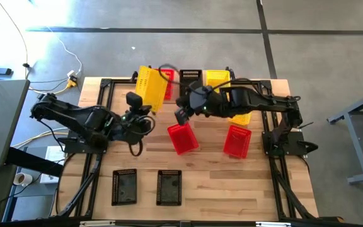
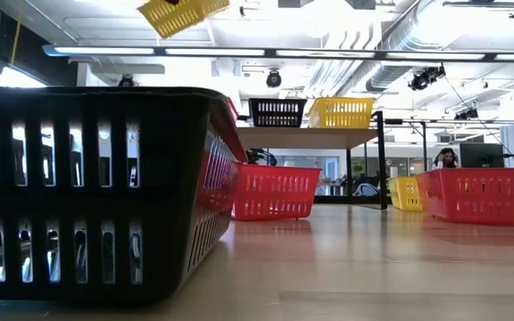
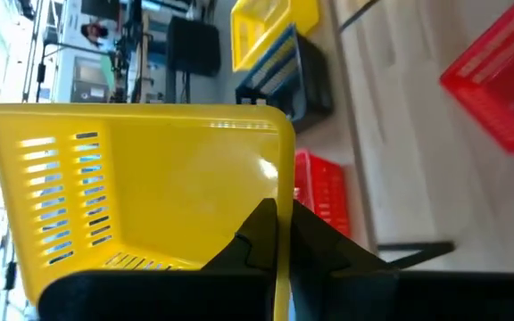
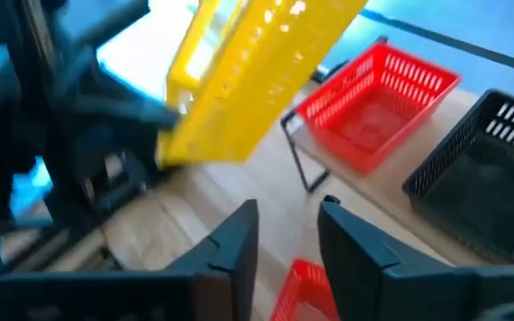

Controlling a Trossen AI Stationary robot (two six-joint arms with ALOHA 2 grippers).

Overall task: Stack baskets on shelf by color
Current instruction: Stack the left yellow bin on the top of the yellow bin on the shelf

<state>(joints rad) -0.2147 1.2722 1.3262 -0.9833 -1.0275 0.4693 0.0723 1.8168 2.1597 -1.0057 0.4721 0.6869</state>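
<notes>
My left gripper (image 1: pixel 138 106) is shut on a yellow basket (image 1: pixel 151 88), which shows high up in the low view (image 2: pixel 182 12). My right gripper (image 4: pixel 288 239) is open and holds nothing; it hovers over the table's middle (image 1: pixel 183 115), next to the lifted basket (image 4: pixel 257 71). The shelf (image 2: pixel 310 135) stands at the far edge and carries a red basket (image 4: pixel 373 107), a black one (image 2: pixel 277 111) and a yellow one (image 2: pixel 340 111). Two red baskets (image 1: pixel 183 137) (image 1: pixel 237 140) and two black ones (image 1: pixel 124 186) (image 1: pixel 169 186) rest on the table on their bases. My left gripper pinches one wall of the yellow basket at its edge (image 3: pixel 284 254), with one finger (image 3: pixel 255 239) on each face of the wall. The basket is lifted clear of the table and tipped onto its side, reaching from the fingers toward the far edge.
Another yellow basket (image 1: pixel 239 117) sits on the table under my right arm. Black frame rails (image 1: pixel 93 170) run along both sides of the table. Bare wood lies between the red baskets and the two black ones near the front edge.
</notes>
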